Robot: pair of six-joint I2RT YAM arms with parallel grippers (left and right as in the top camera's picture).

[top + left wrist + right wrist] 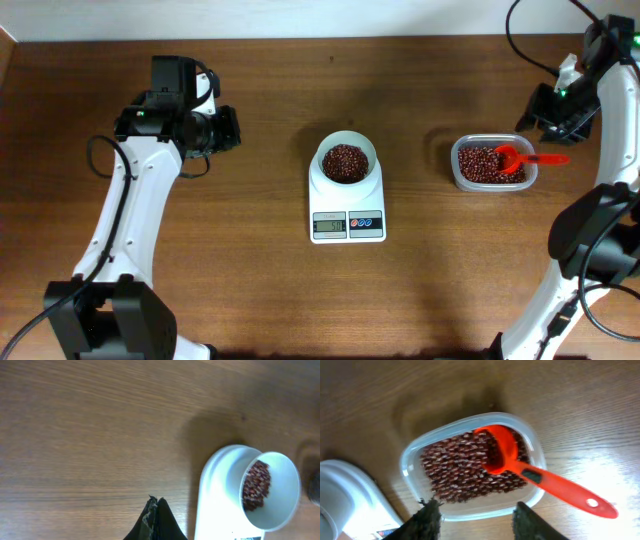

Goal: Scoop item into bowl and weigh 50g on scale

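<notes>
A small white bowl holding dark red-brown beans stands on the white scale at the table's middle. More beans fill a clear plastic tub to the right, and a red scoop lies in it with its handle over the rim. My right gripper hangs open and empty above the tub's back edge; in the overhead view it sits at the far right. My left gripper is shut on nothing, left of the scale.
The wooden table carries only the scale and tub. The arms' bases stand at the front corners. A black cable loops at the back right.
</notes>
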